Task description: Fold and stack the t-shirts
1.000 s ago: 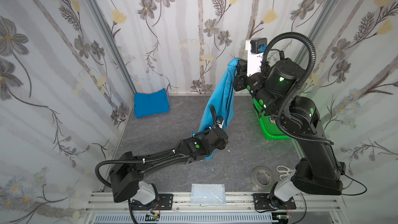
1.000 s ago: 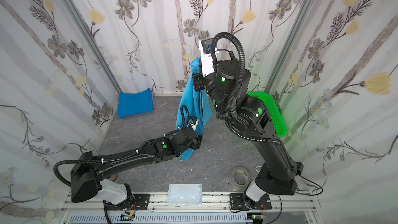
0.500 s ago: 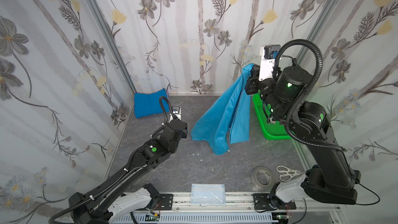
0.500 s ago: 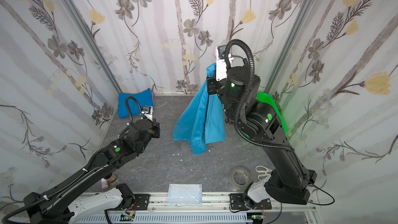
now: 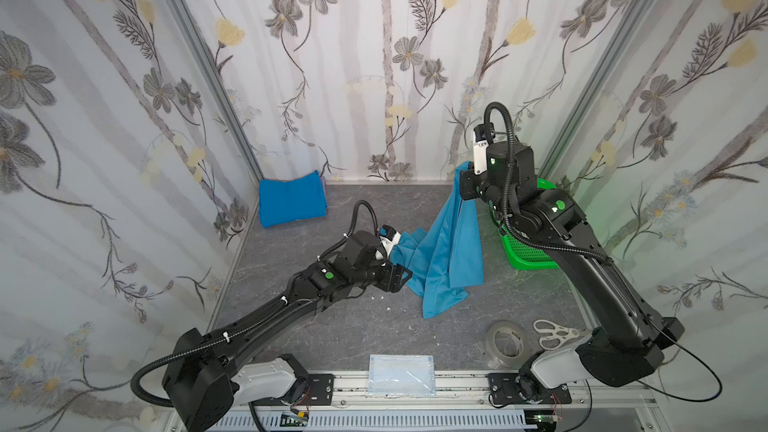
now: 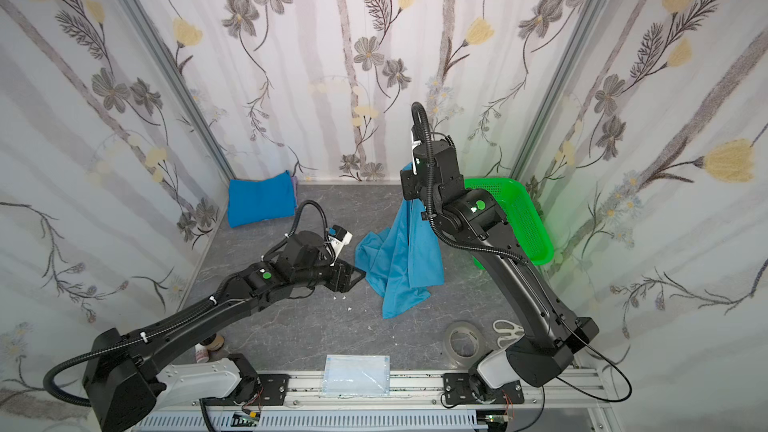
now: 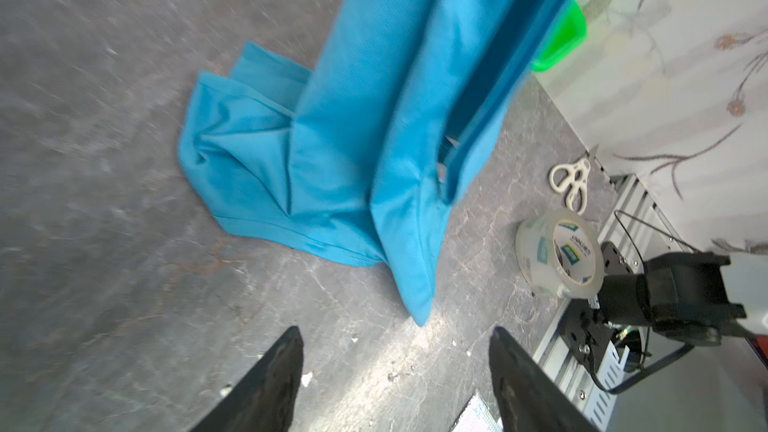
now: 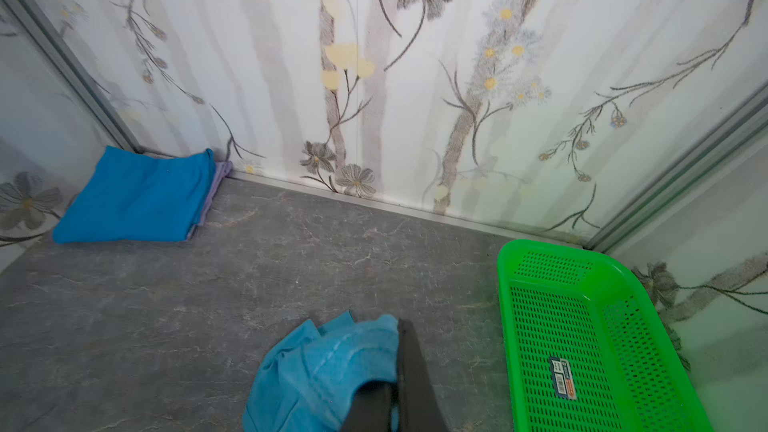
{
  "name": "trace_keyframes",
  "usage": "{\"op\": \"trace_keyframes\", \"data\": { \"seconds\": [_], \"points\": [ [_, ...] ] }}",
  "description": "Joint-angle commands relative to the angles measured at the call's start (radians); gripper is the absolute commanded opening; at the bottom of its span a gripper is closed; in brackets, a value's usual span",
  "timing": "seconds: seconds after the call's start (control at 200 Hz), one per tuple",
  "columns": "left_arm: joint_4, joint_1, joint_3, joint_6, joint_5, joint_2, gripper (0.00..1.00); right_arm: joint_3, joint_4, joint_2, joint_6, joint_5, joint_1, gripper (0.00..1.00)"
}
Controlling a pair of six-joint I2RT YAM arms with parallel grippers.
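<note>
Teal t-shirt (image 5: 449, 251): hangs unfolded from its top edge over the middle of the table (image 5: 332, 326). Its lower part is bunched on the grey surface, with one pointed corner trailing toward the front.
Royal blue t-shirt (image 5: 291, 199): already folded, flat in the far left corner against the wall and well apart from the hanging shirt. A lilac cloth (image 8: 216, 184) peeks out from under it.
Right gripper (image 5: 466, 184): raised above the table, fingers clamped on the teal t-shirt's top edge and bearing its weight.
Left gripper (image 7: 394, 330): low over the table, fingers spread wide and holding nothing. In the left wrist view the shirt's pointed corner lies just ahead of them, clear of both.
Step in hand: probably spreading out the teal t-shirt, with a second hold needed before any fold.
Next move: as I judge it, the left gripper must ease forward and pinch the hem corner, taking the edge rather than the whole bunch. The two arms could then draw the cloth flat.
Green basket (image 5: 528, 257): just beside the hanging shirt on the right, holding only a small label.
Tape roll (image 5: 505, 338), scissors (image 5: 555, 332), face mask packet (image 5: 401, 374): along the front, out of the likely path.
</note>
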Motion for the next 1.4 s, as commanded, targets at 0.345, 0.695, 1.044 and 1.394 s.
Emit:
{"op": "trace_keyframes", "data": {
  "seconds": [0.345,0.695,1.044,1.394],
  "points": [
    [0.000,-0.278,0.186,-0.056,-0.256,0.509,0.73,-0.231,0.075,0.014,0.077,0.013,-0.147,0.00],
    [-0.236,-0.329,0.271,-0.062,-0.495,0.465,0.00,-0.345,0.116,-0.136,0.080,-0.004,-0.159,0.00],
    [-0.393,-0.286,0.182,0.139,-0.414,-0.280,0.00,-0.702,0.385,-0.651,-0.138,-0.144,0.049,0.00],
    [-0.372,0.060,0.276,0.150,-0.436,-0.399,0.00,-0.600,0.336,-0.466,0.016,-0.090,-0.099,0.00]
  ]
}}
